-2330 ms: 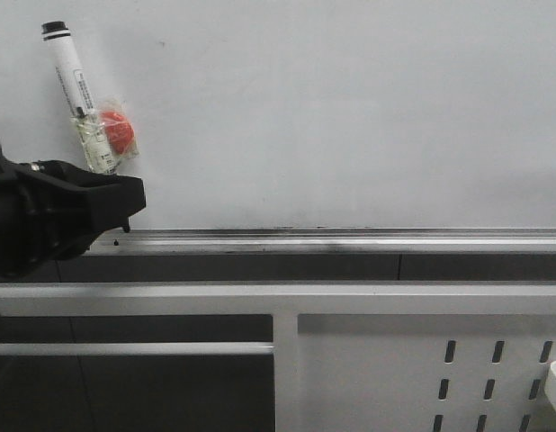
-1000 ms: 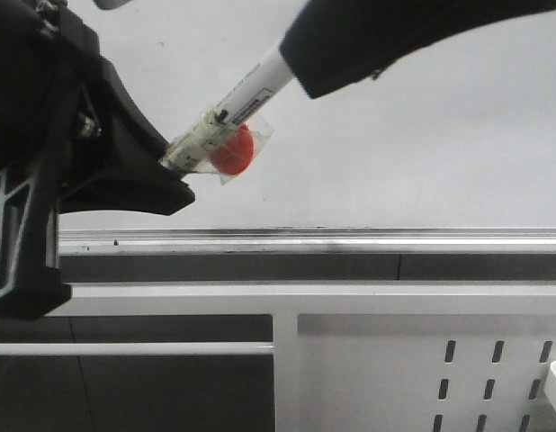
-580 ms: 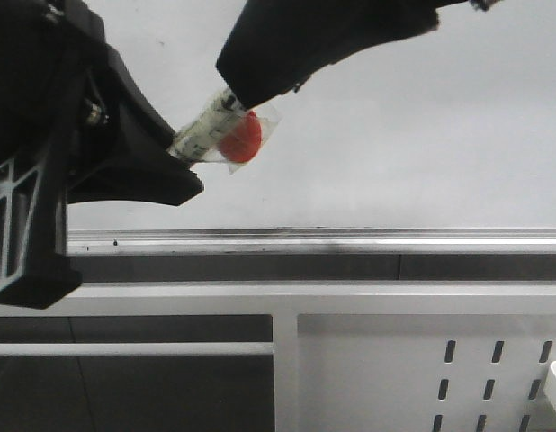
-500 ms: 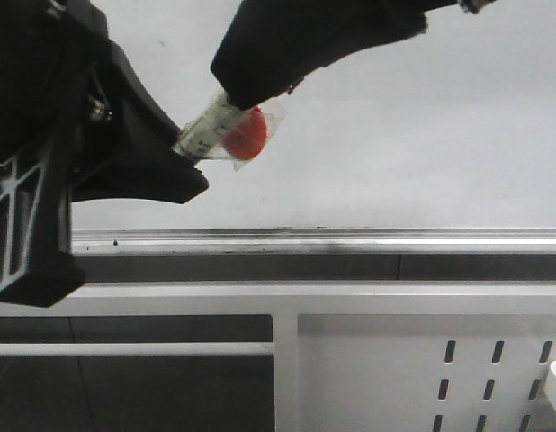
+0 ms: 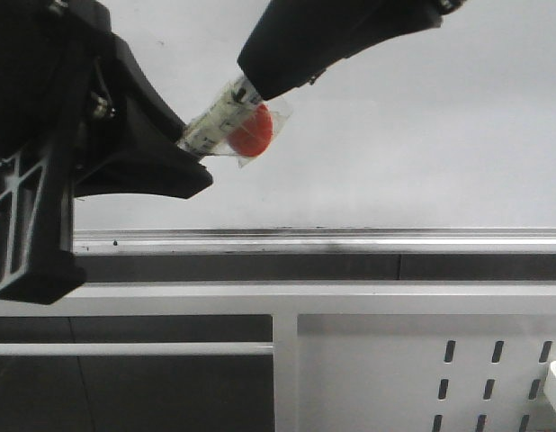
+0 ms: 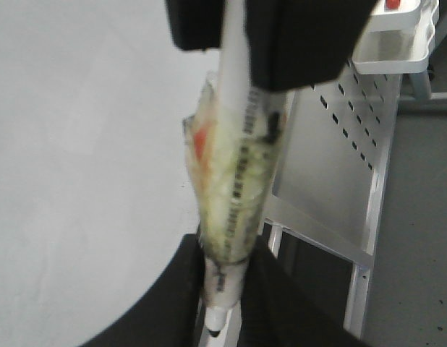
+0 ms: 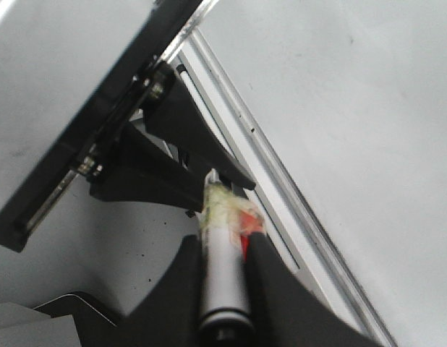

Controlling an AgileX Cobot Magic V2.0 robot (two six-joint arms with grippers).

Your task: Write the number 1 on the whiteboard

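Front view: marker pen with red ball pinched at both ends by left end effector and right end effector, before whiteboard above its tray rail; stroke apparently not visible; pen tip hidden.

- whiteboard: plain pale grey-white
- marker pen: white with black print, red ball attached
- tray rail: silver, dark smudges
- perforated panel: white, dark slots

Below the board runs a white metal frame with dark gaps behind it. At lower right sits a white perforated panel with slanted slots. A grey floor shows in the left wrist view, under even, soft light
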